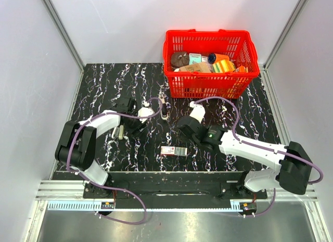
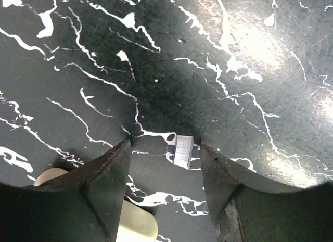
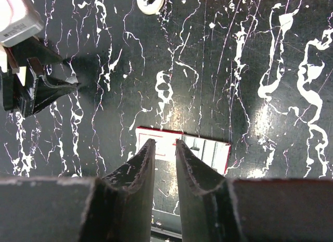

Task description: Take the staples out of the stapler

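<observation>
A short silver strip of staples [image 2: 183, 150] lies on the black marbled table, between the tips of my left gripper [image 2: 165, 144], nearer the right finger. That gripper is open and low over the table, and touches nothing. A cream object [image 2: 136, 225] lies beside and under its left finger. It also shows in the top view [image 1: 118, 131], left of the left gripper [image 1: 138, 126]. My right gripper [image 3: 165, 141] hangs above a red-and-white staple box [image 3: 205, 151]. Its fingers stand a narrow gap apart and hold nothing.
A red basket [image 1: 210, 86] full of groceries stands at the back right. A slim black-and-white object [image 1: 164, 109] lies mid-table. The staple box [image 1: 173, 151] lies near the front edge. Grey walls enclose the table.
</observation>
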You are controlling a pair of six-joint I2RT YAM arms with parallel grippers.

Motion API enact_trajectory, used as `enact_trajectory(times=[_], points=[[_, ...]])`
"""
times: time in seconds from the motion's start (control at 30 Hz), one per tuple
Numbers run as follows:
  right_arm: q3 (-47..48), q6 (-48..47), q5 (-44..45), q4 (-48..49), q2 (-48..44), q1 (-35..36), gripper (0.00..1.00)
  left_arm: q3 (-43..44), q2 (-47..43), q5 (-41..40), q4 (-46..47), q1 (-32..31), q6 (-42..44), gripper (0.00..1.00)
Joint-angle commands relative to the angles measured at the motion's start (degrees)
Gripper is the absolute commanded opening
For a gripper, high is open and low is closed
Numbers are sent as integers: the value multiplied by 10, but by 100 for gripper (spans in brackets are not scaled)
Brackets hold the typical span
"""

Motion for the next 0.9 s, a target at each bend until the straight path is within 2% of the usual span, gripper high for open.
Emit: enact_trajectory(times=[0.0,0.23,0.37,0.5,0.57,0.77,0.87], points=[[-3,-2,1,20,-20,-8,27,18,10,-24,-2,-17,4,58],[-8,-3,0,15,-31,-11,24,2,4,-33,-3,-23,-2,55],[-8,-4,3,11,-35,-15,22,-5,0,-38,-7,-23,-8,46],[-8,-3,6,7,-38,-16,21,-14,-6,-43,-9,-23,-8,42],[-10,-1,5,7,-39,-17,21,-17,-8,-48,-9,-26,-8,39],[-15,2,6,7,-43,-17,20,-24,-9,-56,-10,-30,-10,19],[-16,4,7,6,-46,-17,20,-26,-11,-57,-12,-32,-13,13]])
